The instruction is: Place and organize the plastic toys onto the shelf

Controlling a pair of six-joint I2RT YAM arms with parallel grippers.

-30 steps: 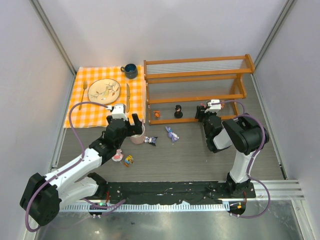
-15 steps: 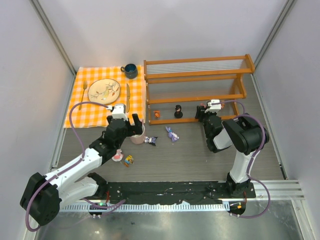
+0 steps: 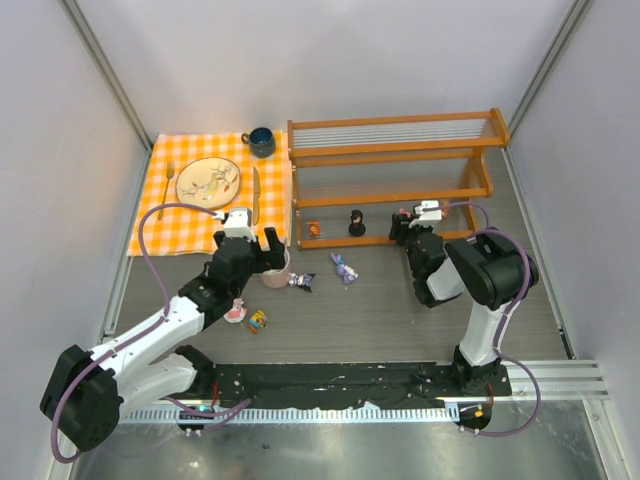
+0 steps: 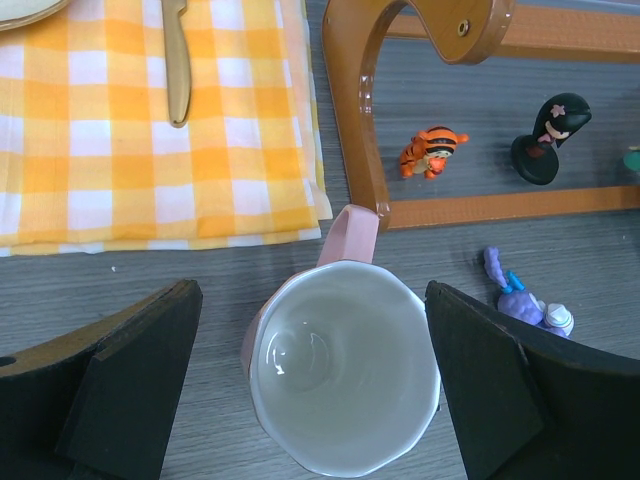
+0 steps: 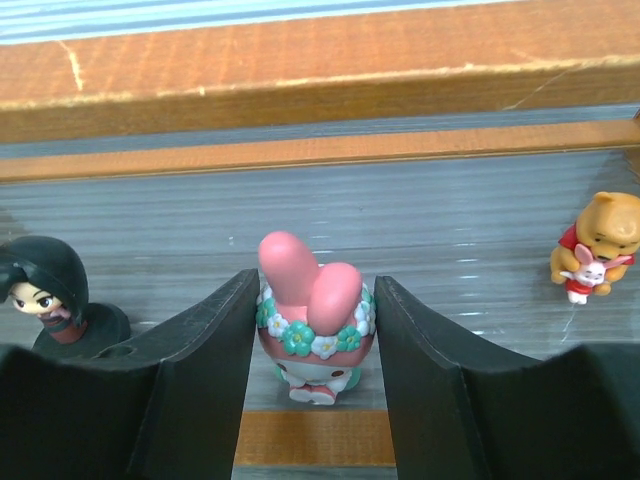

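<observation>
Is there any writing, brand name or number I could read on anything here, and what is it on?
There is none to read. The pink-eared toy, the bear toy, the tiger toy and the black-haired doll carry no lettering. The mug is plain. The plate has only a drawn pattern, no words.

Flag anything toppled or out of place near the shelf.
One purple toy lies on its side on the table in front of the shelf, not on it; a second purple toy sprawls beside the mug. The black-haired figure on the bottom tier stands upright.
</observation>
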